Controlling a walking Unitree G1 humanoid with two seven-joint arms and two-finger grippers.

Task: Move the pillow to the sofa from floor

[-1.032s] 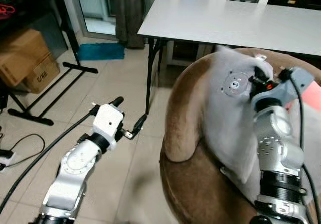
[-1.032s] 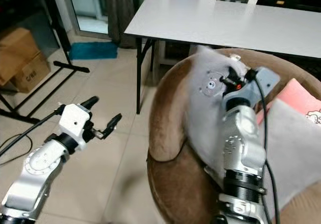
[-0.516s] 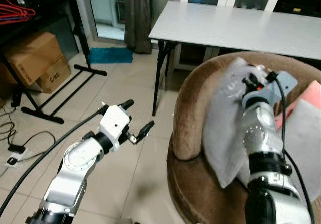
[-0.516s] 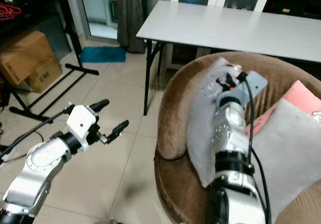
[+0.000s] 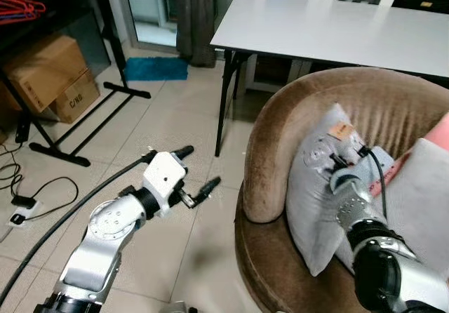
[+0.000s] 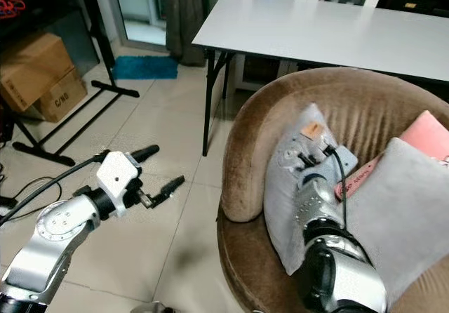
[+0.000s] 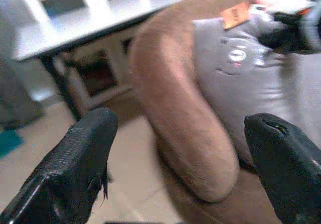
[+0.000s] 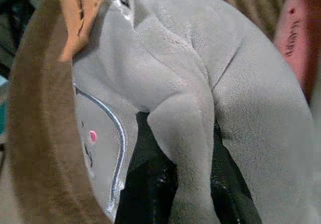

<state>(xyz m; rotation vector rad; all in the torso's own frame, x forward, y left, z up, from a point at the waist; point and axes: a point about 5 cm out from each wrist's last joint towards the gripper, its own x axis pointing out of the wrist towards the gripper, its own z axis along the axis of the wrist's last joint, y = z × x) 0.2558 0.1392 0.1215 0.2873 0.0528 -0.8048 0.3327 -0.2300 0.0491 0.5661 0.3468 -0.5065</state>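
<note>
Sofa (image 5: pixel 280 137): brown, rounded, with a white table (image 5: pixel 330 25) just behind its back. All places below are given relative to the sofa.

Pillow (image 5: pixel 316 187): grey, with an orange tag at its top corner. A second ago it was held high against the sofa's back rim; it now stands lower, on edge inside the seat, leaning against the inner side of the arm. A larger grey cushion (image 6: pixel 400 208) and a pink item (image 6: pixel 428 134) lie deeper in the seat, beside the pillow. The drop from rim to seat means that the pillow has reached its goal; placement is judged essentially done, with only release and withdrawal left.

Right gripper (image 8: pixel 175 184): has come down with the pillow and is inside the seat. In the right wrist view a fold of grey fabric is pinched between the two black fingers (image 8: pixel 145 184), so the gripper is still clamped on the pillow.

Left gripper (image 5: pixel 193 172): hangs over the tiled floor (image 5: pixel 105 151) outside the sofa's arm, well apart from the pillow. Its fingers are spread wide and hold nothing; it has stayed so throughout.
</note>
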